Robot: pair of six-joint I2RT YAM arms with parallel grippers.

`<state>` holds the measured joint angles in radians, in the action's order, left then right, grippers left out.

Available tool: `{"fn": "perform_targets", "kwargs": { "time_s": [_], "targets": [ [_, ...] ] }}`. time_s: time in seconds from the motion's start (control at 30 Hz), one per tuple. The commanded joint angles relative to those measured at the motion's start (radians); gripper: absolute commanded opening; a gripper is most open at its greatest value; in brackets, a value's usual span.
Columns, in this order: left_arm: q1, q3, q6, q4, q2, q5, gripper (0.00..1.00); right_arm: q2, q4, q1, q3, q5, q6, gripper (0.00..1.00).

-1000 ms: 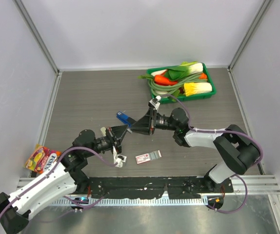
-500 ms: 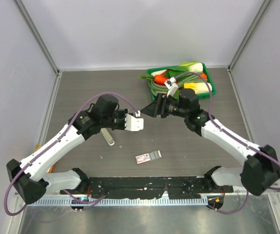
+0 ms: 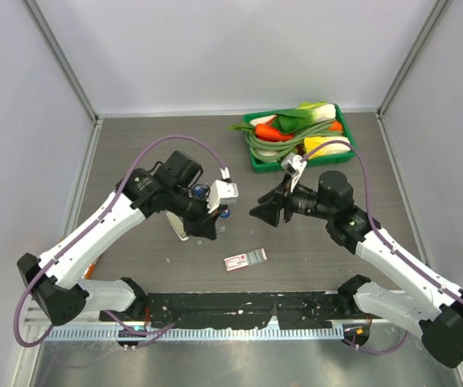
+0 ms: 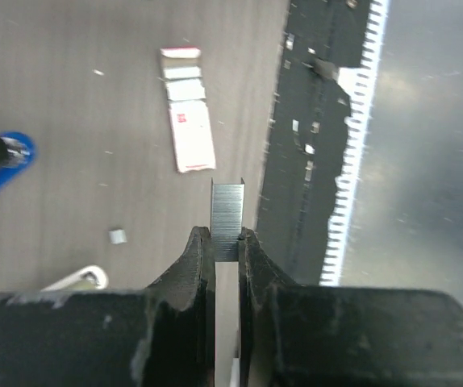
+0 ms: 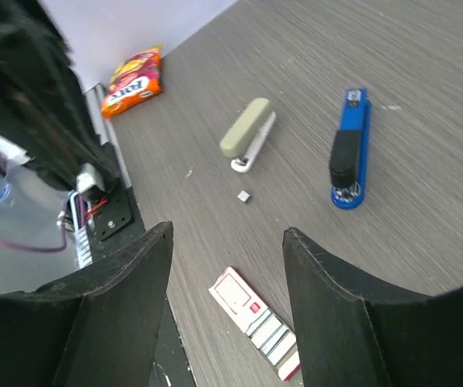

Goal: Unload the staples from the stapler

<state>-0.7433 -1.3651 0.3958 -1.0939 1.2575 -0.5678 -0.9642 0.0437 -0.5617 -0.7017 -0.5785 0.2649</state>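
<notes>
both arms had shifted since half a second earlier: the left gripper [image 4: 227, 240] had turned and moved level over the middle of the table [image 3: 135, 153], and the right gripper [image 5: 227, 234] had pulled back from it, nearer to the arm bases. at the far left an orange snack packet [image 5: 133, 81] lay by the table's edge. the left gripper's fingers were closed almost together on the staples [image 4: 227, 218], a short silvery strip pinched by its near end and sticking straight out past the fingertips, clear of the table. in the top view only bits of blue showed of the stapler [image 5: 350, 153], under and beside that gripper. the right wrist view showed it whole, lying flat on the table, touched by neither gripper. just left of it in that view lay a beige-and-white tool [image 5: 248, 133], apart from the stapler, with a tiny grey scrap [image 5: 244, 195] near it on the table. nearer the arm bases, between the two grippers in the top view, lay a flat red-and-white box [image 3: 245, 258]. further right the right gripper hung with its fingers spread wide and nothing between them, pointing toward the left gripper. behind it, toward the far right corner, a green basket [image 3: 352, 145] held vegetables.
</notes>
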Motion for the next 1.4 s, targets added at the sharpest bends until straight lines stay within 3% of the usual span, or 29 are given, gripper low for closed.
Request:
{"fn": "perform_targets", "kwargs": {
  "time_s": [0.0, 0.17, 0.4, 0.9, 1.37],
  "targets": [
    [0.002, 0.024, -0.100, -0.087, -0.021, -0.162, 0.02, 0.094, 0.071, -0.004, -0.036, -0.161, -0.082, 0.62],
    [0.002, 0.032, -0.058, -0.090, -0.023, -0.248, 0.01, 0.110, 0.003, -0.085, -0.062, -0.167, -0.145, 0.59],
    [0.002, -0.009, 0.003, -0.121, 0.049, -0.320, 0.01, 0.030, -0.102, -0.263, -0.116, -0.032, -0.260, 0.59],
    [0.001, -0.025, 0.066, -0.098, 0.053, -0.348, 0.02, 0.002, -0.050, -0.316, -0.137, -0.075, -0.222, 0.58],
    [-0.002, 0.001, 0.043, -0.012, 0.046, -0.254, 0.02, -0.024, 0.007, -0.333, -0.139, -0.116, -0.168, 0.54]
  ]
}}
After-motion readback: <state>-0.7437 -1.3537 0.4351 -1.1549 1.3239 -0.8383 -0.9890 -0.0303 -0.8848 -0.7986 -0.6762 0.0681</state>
